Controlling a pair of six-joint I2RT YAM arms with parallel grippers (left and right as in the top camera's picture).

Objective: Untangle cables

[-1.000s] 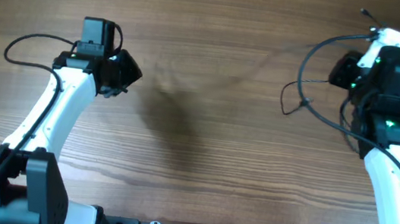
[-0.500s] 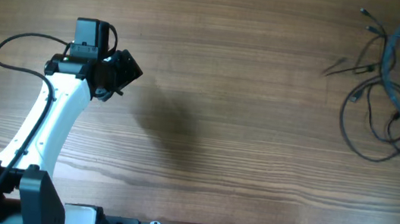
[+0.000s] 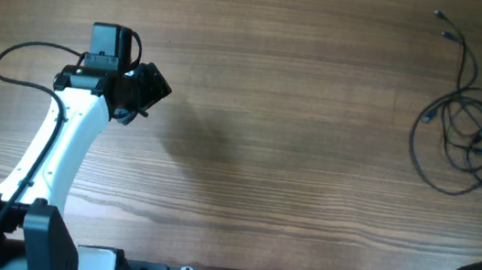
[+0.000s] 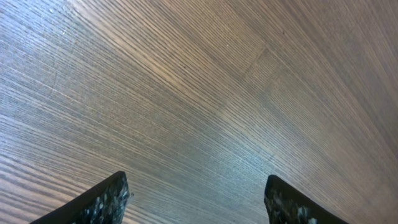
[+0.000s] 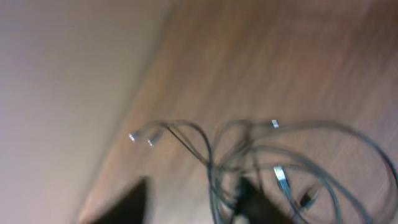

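While the cables (image 3: 472,145) lie tangled at the far right of the table (image 3: 302,87), nothing is gripped: the left gripper (image 4: 196,202) is held open over bare wood, well apart. The right gripper is moving away, leaving the cables lying. Only in the blurred right wrist view is the right gripper (image 5: 186,202) seen, jaws parted off to the side of the bundle.

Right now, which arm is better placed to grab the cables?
Right, most likely. The cables lie loose by the table's right edge, and the right gripper is off beside them. The left gripper hangs open far to the left, no cable in its view.
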